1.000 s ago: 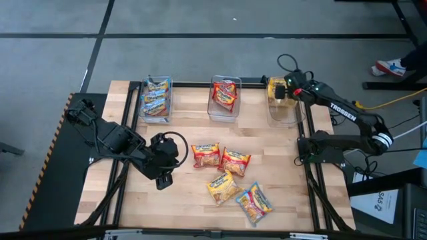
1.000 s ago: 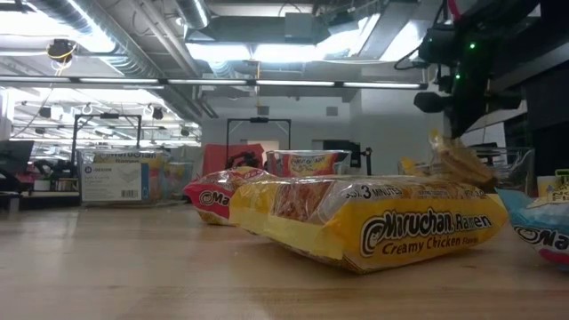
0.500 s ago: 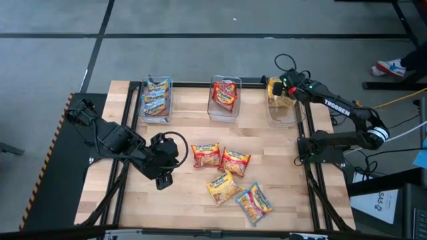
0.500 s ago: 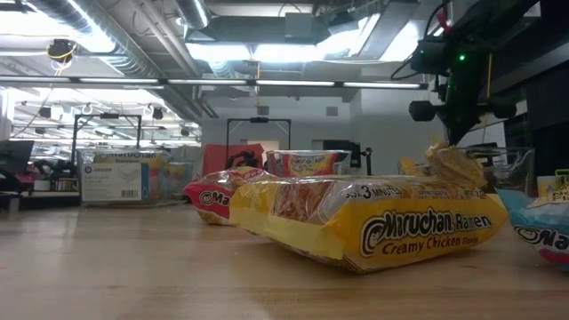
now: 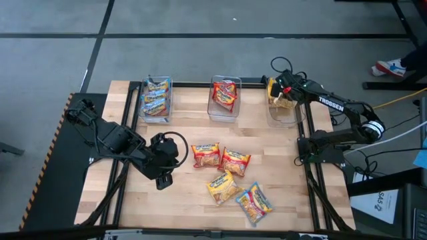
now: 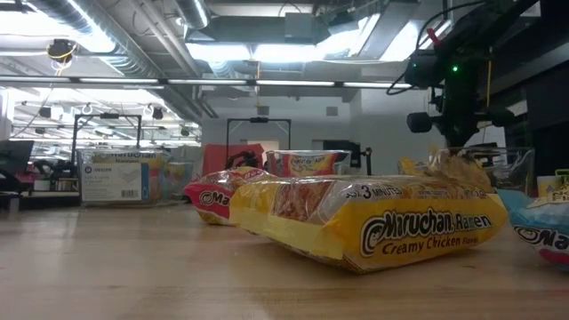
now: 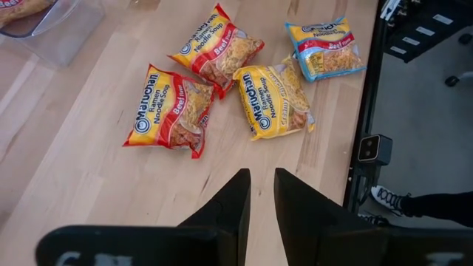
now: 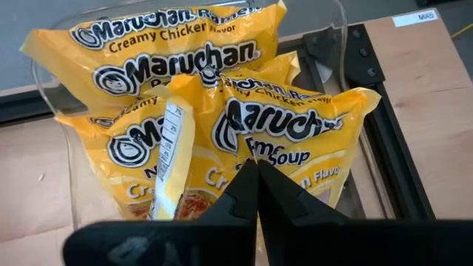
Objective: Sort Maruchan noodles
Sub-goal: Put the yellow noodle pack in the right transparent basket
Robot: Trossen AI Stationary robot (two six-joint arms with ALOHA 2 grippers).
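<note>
Wooden-slat desk (image 5: 187,193) on a grey floor; in the low view a lit workshop with ceiling ducts lies behind; three clear bins along the far edge: left bin (image 5: 156,100) with blue packets, middle bin (image 5: 225,99) with red packets, right bin (image 5: 282,103) with yellow packets (image 8: 185,52). Right gripper (image 5: 281,92) reaches from the desk's right side over the right bin, fingers clenched on a yellow packet (image 8: 295,140) standing among those in the bin. Left gripper (image 5: 162,179) hovers high over the left centre of the desk, fingers slightly parted and grasping nothing, with four loose packets (image 5: 230,180) just to its right.
</note>
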